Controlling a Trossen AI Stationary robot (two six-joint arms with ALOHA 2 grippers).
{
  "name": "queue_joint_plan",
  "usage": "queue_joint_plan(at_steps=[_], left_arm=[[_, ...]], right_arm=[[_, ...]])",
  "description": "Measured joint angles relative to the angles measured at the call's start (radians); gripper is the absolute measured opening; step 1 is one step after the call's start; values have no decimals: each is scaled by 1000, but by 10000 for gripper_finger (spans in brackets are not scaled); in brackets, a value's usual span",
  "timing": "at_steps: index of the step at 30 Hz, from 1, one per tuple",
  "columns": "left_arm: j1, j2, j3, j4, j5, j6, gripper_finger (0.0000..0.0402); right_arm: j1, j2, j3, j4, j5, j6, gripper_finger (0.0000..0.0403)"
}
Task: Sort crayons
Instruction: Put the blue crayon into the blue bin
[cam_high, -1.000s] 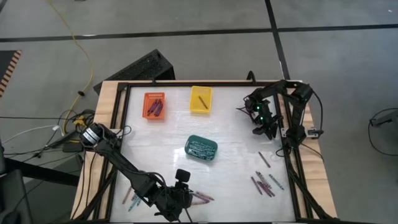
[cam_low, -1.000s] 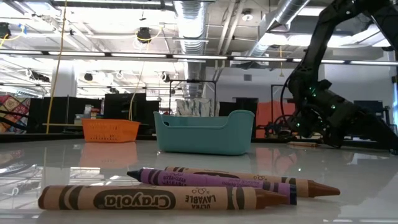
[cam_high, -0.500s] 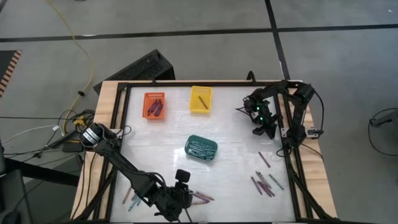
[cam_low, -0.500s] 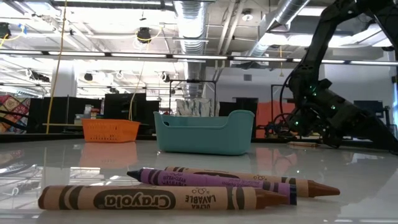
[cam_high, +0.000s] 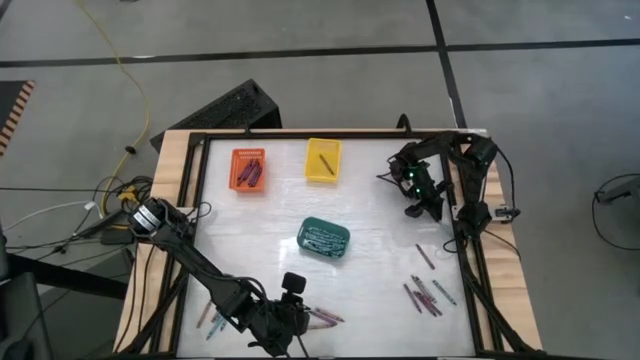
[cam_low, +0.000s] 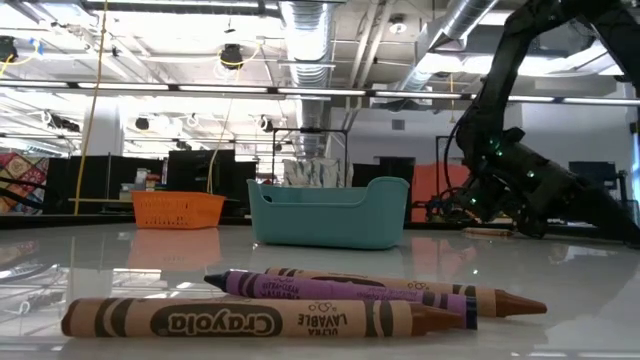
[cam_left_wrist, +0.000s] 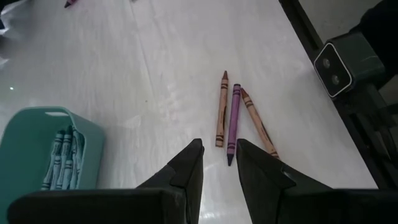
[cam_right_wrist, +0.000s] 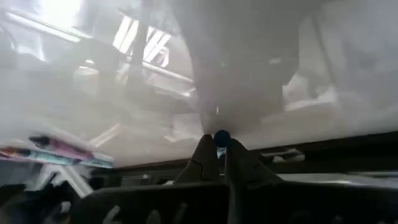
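Note:
Three crayons lie side by side on the white table near its front edge: a brown one (cam_left_wrist: 221, 109), a purple one (cam_left_wrist: 234, 121) and a tan one (cam_left_wrist: 258, 121). They also fill the low view's foreground (cam_low: 300, 300). My left gripper (cam_left_wrist: 219, 152) hovers open just short of them (cam_high: 300, 318), with nothing between its fingers. My right gripper (cam_right_wrist: 219, 146) is at the far right of the table (cam_high: 415, 205), tilted down and shut. A small dark-blue round thing (cam_right_wrist: 221, 137) sits right at its fingertips. Several other crayons lie on the table, well off to one side of it. My right gripper's shut fingertips stand at the small dark-blue round thing (cam_right_wrist: 221, 137). I cannot tell whether they pinch it or whether it lies just past them.
A teal basket (cam_high: 323, 240) of teal crayons stands mid-table. An orange basket (cam_high: 248, 170) and a yellow basket (cam_high: 322, 160) stand at the far side. More loose crayons lie near right (cam_high: 425, 295) and near left (cam_high: 210, 318). A black frame (cam_high: 470, 290) borders the table.

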Motion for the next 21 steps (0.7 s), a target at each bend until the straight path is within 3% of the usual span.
queue_joint_plan(at_steps=[13, 21], left_arm=[[0, 0, 0, 0, -1, 11, 87], [0, 0, 0, 0, -2, 12, 87]], right_arm=[[9, -206, 71, -40, -111, -21, 0], [78, -334, 148, -53, -166, -26, 0]])
